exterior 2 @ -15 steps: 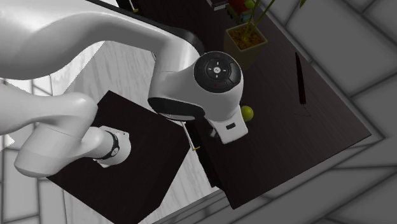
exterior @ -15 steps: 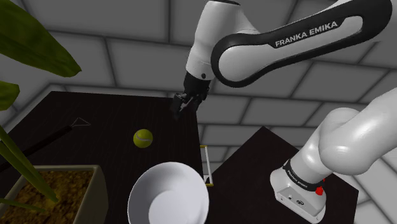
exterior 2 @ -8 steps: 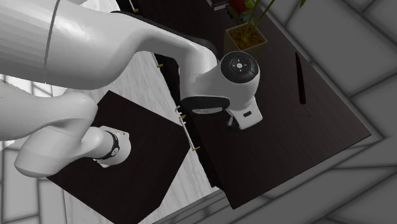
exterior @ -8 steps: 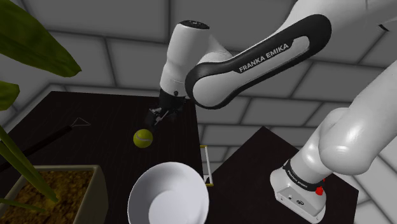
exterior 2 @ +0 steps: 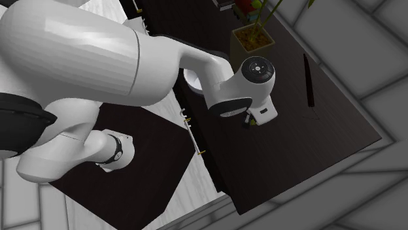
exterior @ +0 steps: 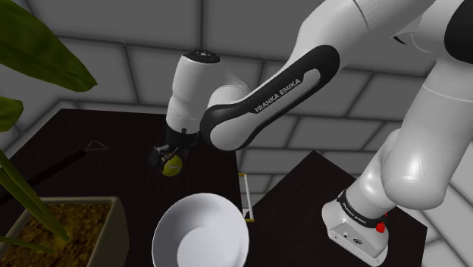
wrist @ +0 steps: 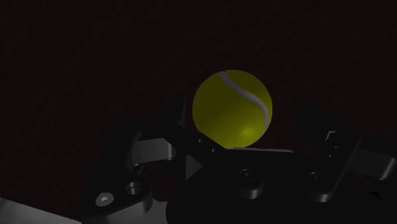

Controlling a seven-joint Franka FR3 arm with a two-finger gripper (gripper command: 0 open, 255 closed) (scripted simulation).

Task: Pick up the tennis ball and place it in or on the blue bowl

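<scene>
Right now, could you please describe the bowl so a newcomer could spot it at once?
On the dark table, beside the planter at the shoulder view's lower left, stands the bowl. It is plain white and hollow, unlike the yellow tennis ball nearby.

White "FRANKA EMIKA" lettering on arm's dark band.

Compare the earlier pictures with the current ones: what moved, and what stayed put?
The arm swung down and towards the shoulder view's left, carrying the end effector from above the table's edge to the ball, which now sits between its open fingers, not yet gripped. The ball, white bowl and planter stayed where they were.
</scene>
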